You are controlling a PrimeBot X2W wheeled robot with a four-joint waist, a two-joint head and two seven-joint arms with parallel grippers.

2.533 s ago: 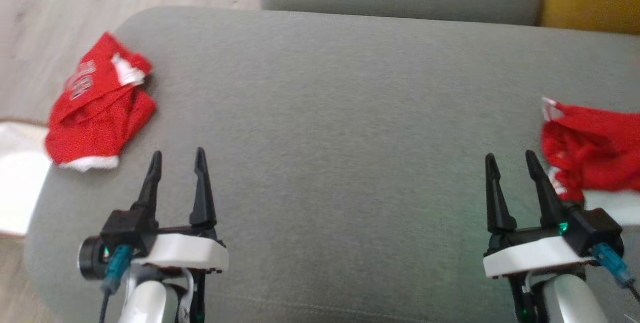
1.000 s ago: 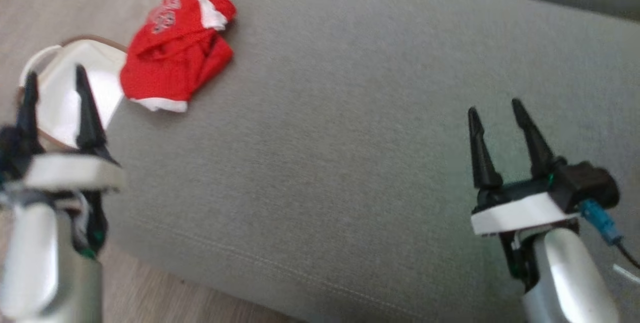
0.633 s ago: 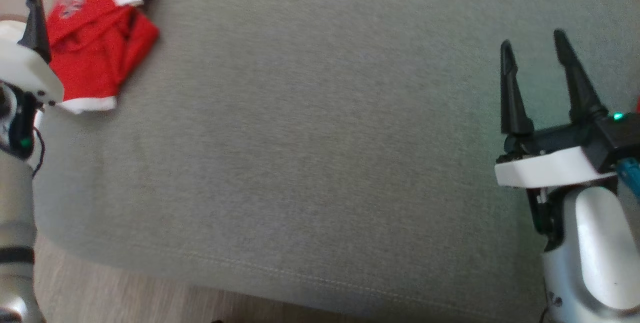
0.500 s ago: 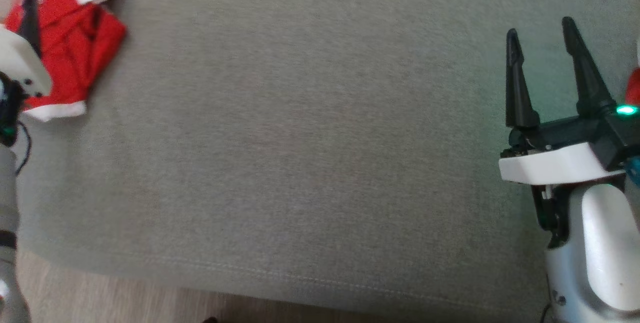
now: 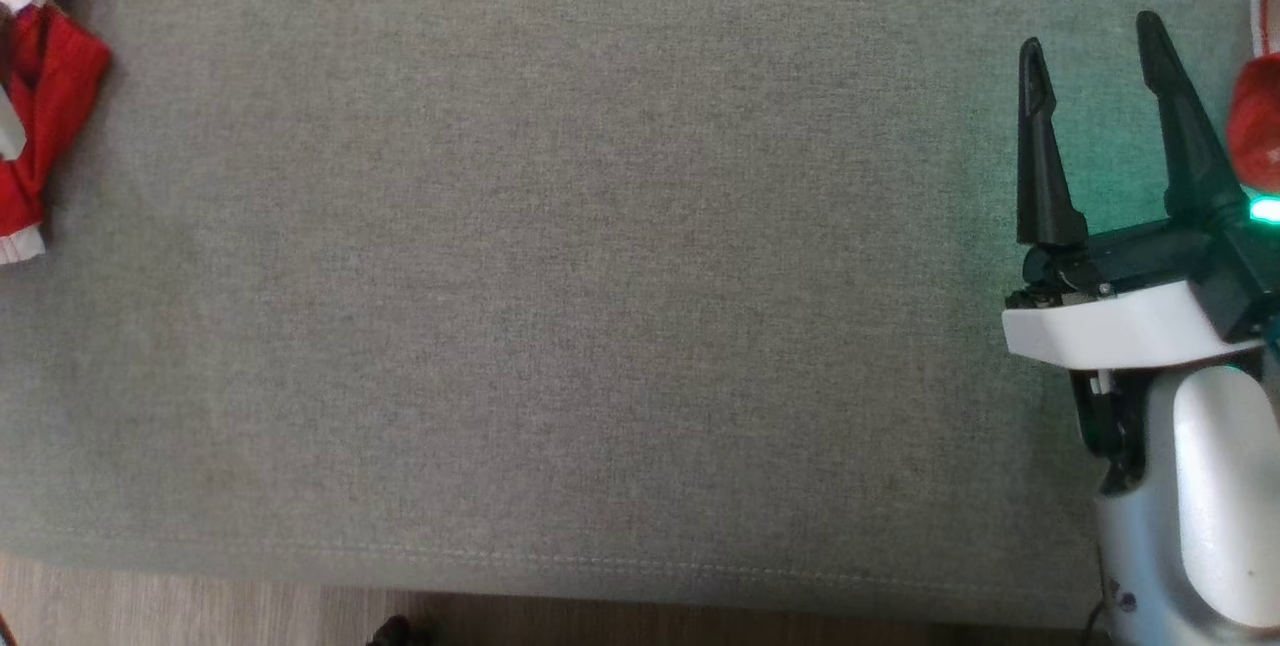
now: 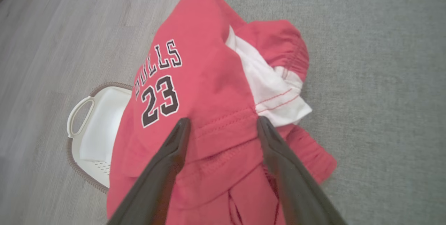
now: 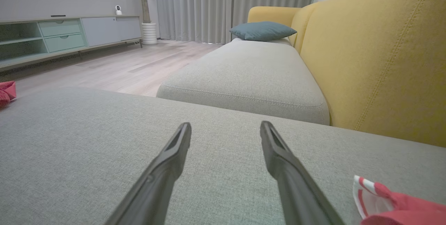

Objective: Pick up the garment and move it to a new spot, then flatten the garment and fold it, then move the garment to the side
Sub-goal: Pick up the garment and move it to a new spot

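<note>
Since 2.5 s ago the left arm has swung out to the left from its place at the near edge. The head camera has also tipped down and turned, so the cloth sliding toward that view's left edge is the camera's doing, not the cloth's. The left jaws now hang spread over the crumpled red shorts (image 6: 209,89), their tips framing a stitched hem below the number 23; I cannot tell whether they touch the fabric. The shorts lie at the far left end of the grey cushion (image 5: 600,276), with a white basket (image 6: 90,127) on the floor (image 6: 52,44) just beyond. The right jaws are spread too, empty, held well above the cushion's right end near a second red cloth (image 5: 1255,121). This looks like step 1, the pickup, with no grip yet. The next move probably calls for lowering the left jaws, pinching the hem fold firmly, then carrying the shorts to the cushion's bare middle.
</note>
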